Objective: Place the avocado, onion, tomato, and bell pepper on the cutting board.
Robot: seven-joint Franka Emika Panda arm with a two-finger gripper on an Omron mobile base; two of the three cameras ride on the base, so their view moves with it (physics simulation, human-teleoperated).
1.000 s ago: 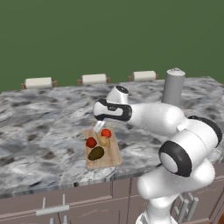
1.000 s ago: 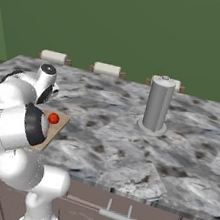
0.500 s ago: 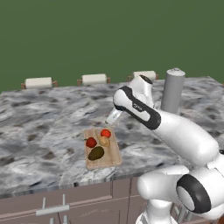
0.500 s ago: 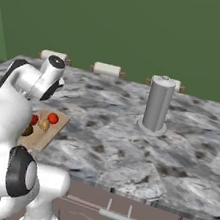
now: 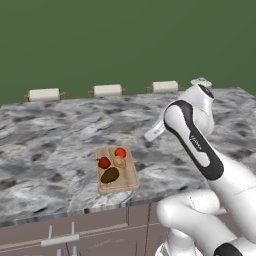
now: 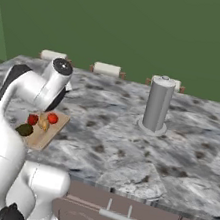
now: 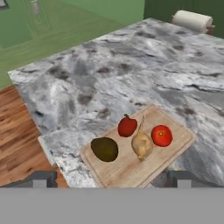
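We saw the marble counter [image 5: 60,130], then the cutting board [image 7: 131,168] near its front edge, carrying avocado [image 7: 105,149], onion [image 7: 142,145], tomato [image 7: 162,135] and bell pepper [image 7: 127,126]. Gripper [image 7: 111,179] was above; fingertips looked spread wide, probably empty.

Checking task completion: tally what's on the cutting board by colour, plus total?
On the cutting board:
Red: 2, the bell pepper and the tomato
Dark olive-green: 1, the avocado
Tan: 1, the onion
Total: 4
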